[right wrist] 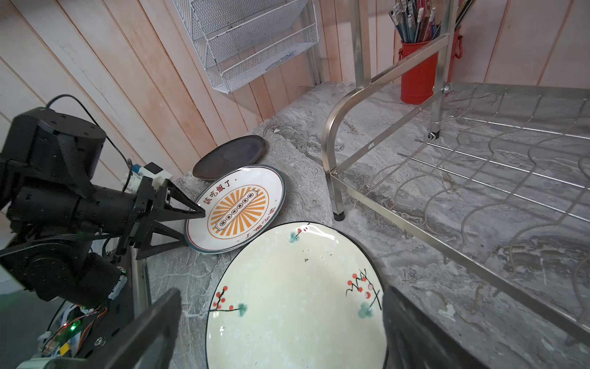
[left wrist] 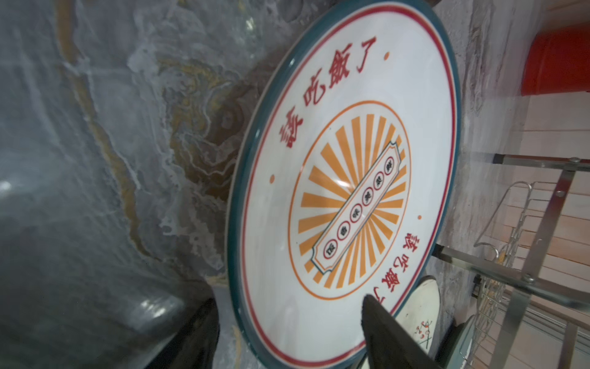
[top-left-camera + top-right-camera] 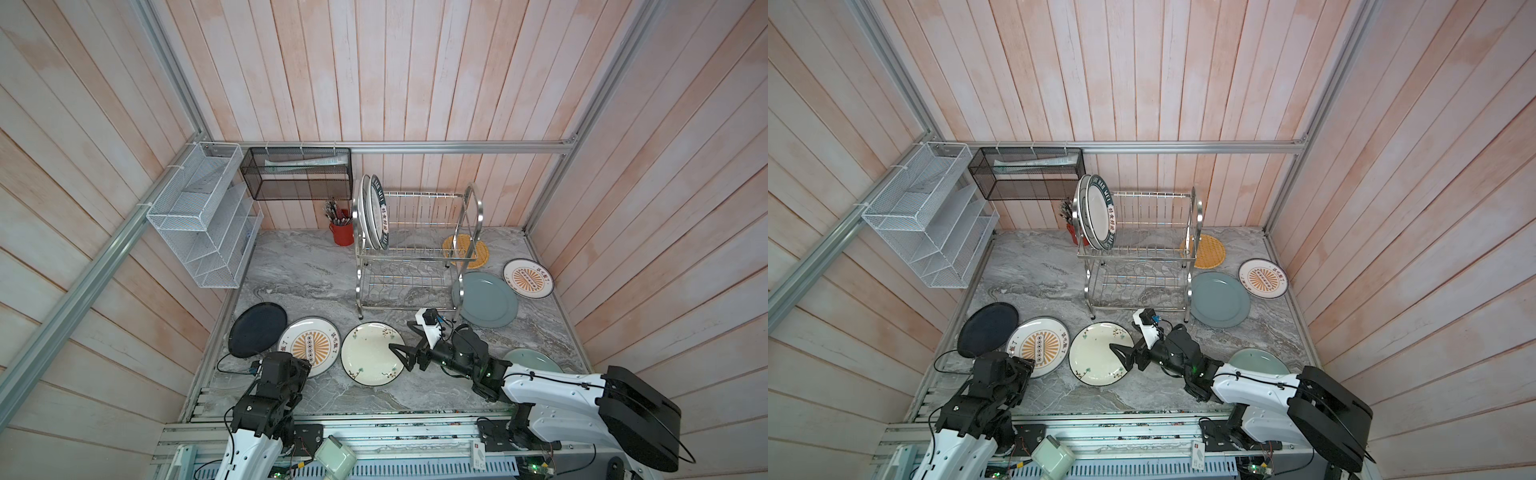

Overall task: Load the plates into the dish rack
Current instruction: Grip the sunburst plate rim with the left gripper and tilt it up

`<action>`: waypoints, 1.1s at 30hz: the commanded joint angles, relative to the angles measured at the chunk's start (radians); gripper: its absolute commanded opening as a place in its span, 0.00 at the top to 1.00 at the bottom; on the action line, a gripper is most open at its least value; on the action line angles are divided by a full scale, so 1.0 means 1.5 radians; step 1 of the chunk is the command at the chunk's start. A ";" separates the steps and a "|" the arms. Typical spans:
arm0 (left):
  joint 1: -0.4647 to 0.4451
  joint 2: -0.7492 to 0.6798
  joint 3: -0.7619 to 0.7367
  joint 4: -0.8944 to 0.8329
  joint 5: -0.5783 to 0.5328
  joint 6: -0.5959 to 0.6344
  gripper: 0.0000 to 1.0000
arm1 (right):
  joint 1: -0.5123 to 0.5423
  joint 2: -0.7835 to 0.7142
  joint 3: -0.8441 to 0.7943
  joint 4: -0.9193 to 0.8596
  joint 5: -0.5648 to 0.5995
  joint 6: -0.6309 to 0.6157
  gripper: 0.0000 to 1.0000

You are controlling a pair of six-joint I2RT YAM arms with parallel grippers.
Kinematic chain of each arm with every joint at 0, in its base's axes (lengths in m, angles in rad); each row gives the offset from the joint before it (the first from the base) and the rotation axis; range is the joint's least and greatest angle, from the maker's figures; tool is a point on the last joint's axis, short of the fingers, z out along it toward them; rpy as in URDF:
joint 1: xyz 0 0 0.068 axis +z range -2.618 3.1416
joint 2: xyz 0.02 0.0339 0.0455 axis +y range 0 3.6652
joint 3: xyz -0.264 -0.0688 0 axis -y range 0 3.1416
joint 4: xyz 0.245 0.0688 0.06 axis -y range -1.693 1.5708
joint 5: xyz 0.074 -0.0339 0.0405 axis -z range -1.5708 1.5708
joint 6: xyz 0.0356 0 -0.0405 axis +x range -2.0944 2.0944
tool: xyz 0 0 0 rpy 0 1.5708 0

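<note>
Both pincers stand open at plates lying short of the dish rack point(image 3: 415, 258).
The dish rack stands beyond the right pincer point(image 3: 400, 355), with lettered-rim plates point(image 3: 376, 212) upright in its upper tier, at the end toward the left pincer's side. A grey-blue plate point(image 3: 490, 301) lies beyond the right pincer on its outer side, against the rack's foot. A black plate point(image 3: 257, 330) lies just beyond the left pincer point(image 1: 193, 228), touching the sunburst plate point(image 1: 238, 211). The sunburst plate's near rim sits between the left pincer's parted jaws, one jaw over its face and one outside its edge. The cream floral plate point(image 1: 293, 297) lies between the two pincers. The right pincer is over its edge, jaws spread wide and clamping nothing.
</note>
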 commanded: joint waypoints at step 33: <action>0.003 0.051 -0.132 0.252 0.003 -0.103 0.65 | 0.015 0.019 -0.010 0.034 0.036 -0.007 0.02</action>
